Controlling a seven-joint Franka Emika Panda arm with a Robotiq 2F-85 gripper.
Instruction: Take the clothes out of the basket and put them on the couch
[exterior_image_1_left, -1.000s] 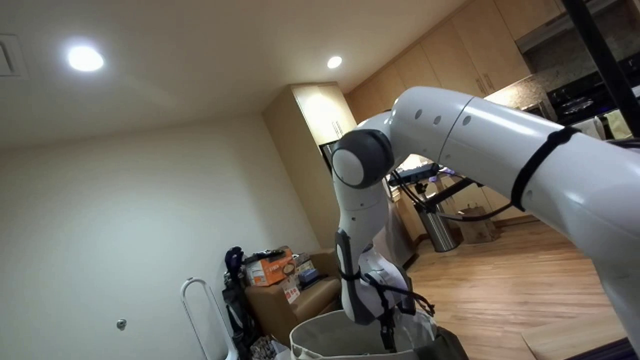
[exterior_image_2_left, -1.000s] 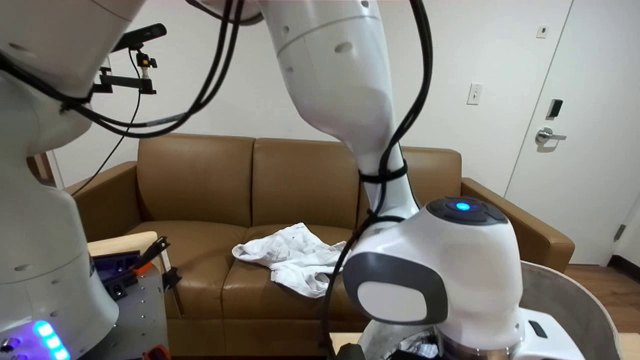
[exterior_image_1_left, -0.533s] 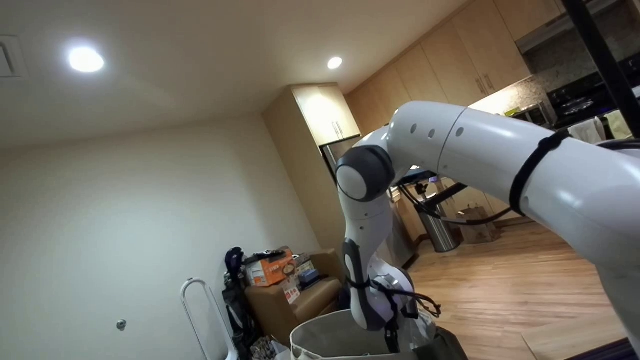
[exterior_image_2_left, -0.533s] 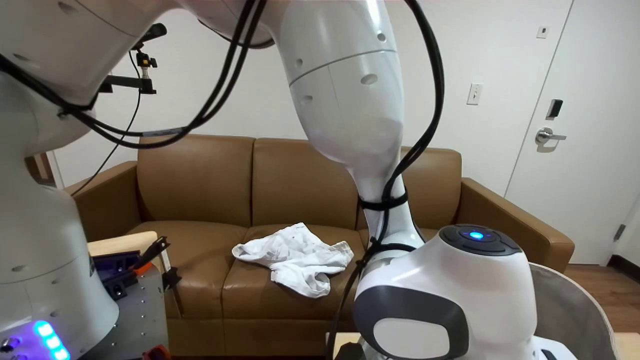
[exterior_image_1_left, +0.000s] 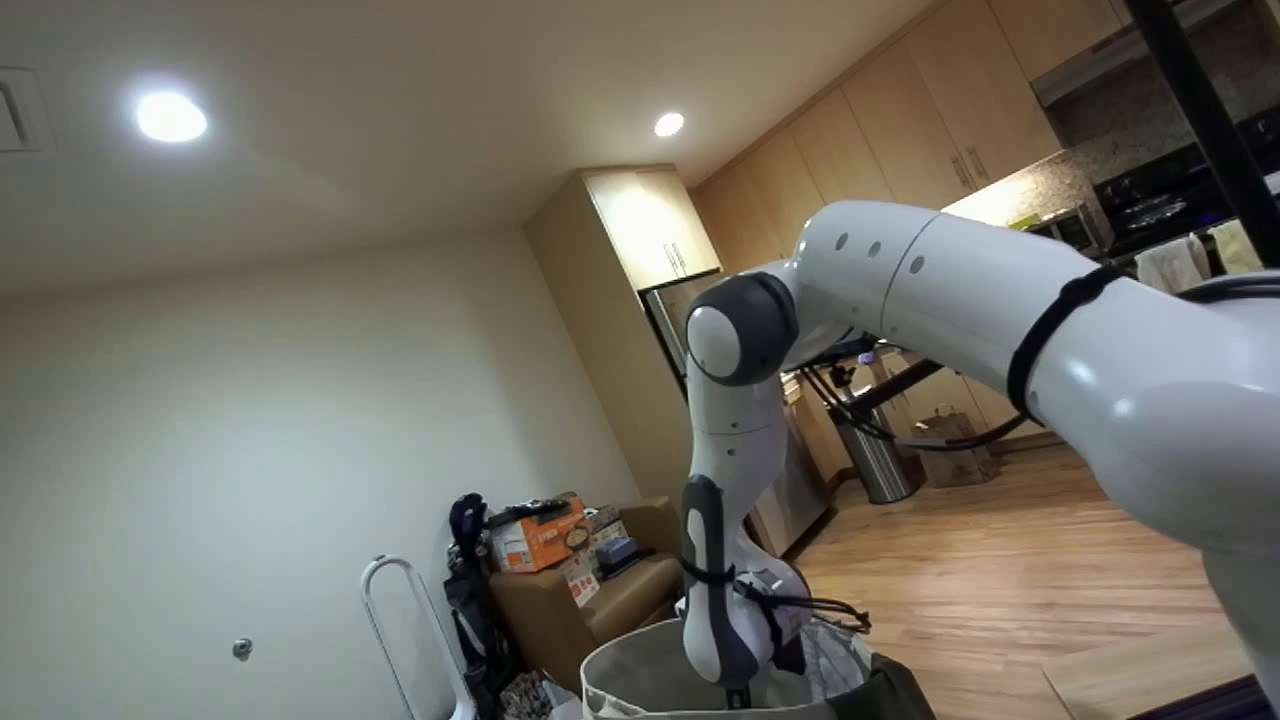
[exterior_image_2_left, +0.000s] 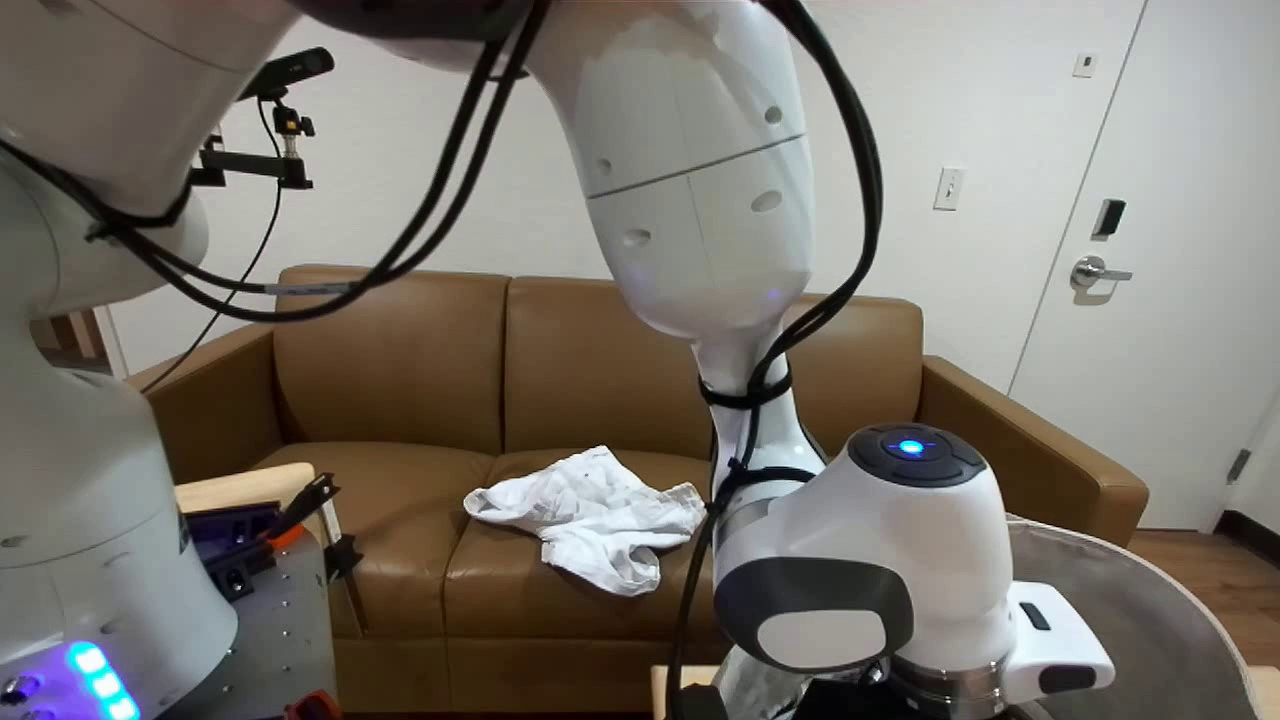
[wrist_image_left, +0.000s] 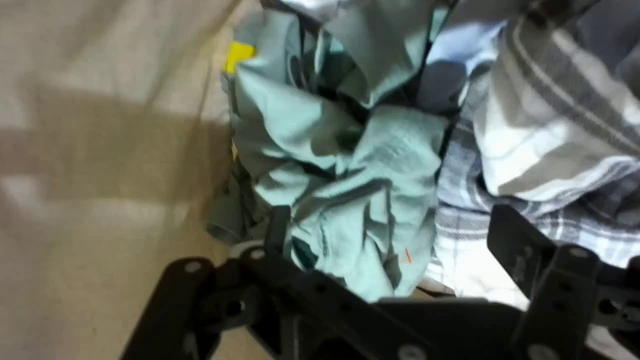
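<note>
"How much can be counted as done?"

"One crumpled white cloth garment is seen lying on the long brown leather-look couch, so at least that piece may be judged delivered."

"And what is left?"

"Inside the round pale grey-white basket, set before the couch, a rumpled pale green cloth garment and grey-and-white plaid cloth are shown; how many pieces are buried cannot be counted."

"Is anything gripped?"

"Nothing. The black fingers are spread wide over the green garment; whether it is touched cannot be told. Its pick-up is probably due, but not yet made."
</note>
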